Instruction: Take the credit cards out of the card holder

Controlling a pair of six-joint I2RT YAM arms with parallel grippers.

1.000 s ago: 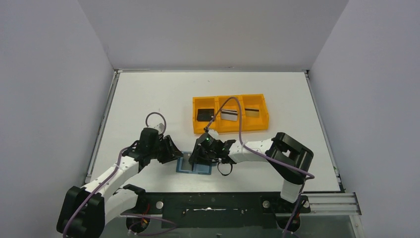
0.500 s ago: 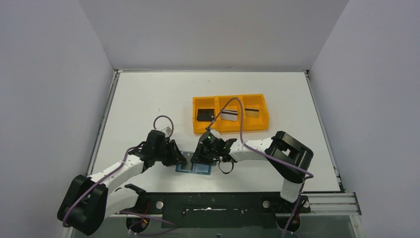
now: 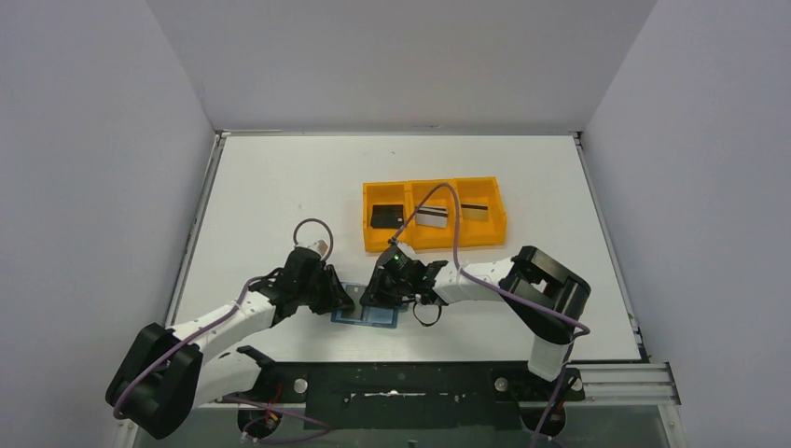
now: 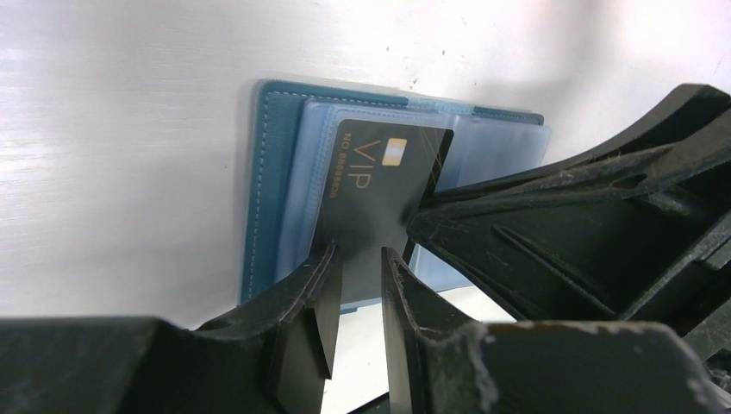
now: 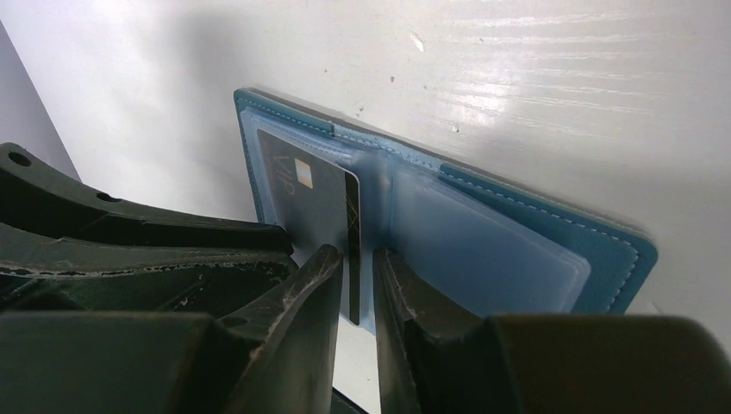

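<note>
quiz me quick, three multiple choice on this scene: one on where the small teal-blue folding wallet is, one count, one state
1. Where is the small teal-blue folding wallet?
A in the orange three-compartment plastic tray
B flat on the white table, nearer the arms than that tray
C lifted in the air

2. How many tray compartments hold a card?
A one
B two
C three

3. The wallet is:
A open, clear inner pockets facing up
B snapped shut
C standing on edge

Answers:
1 B: the top view shows it on the table, in front of the tray.
2 C: a black card lies in the left compartment, and silver-grey cards lie in the middle one and a gold card in the right one.
3 A: both wrist views show the pockets and a black VIP card.
</note>
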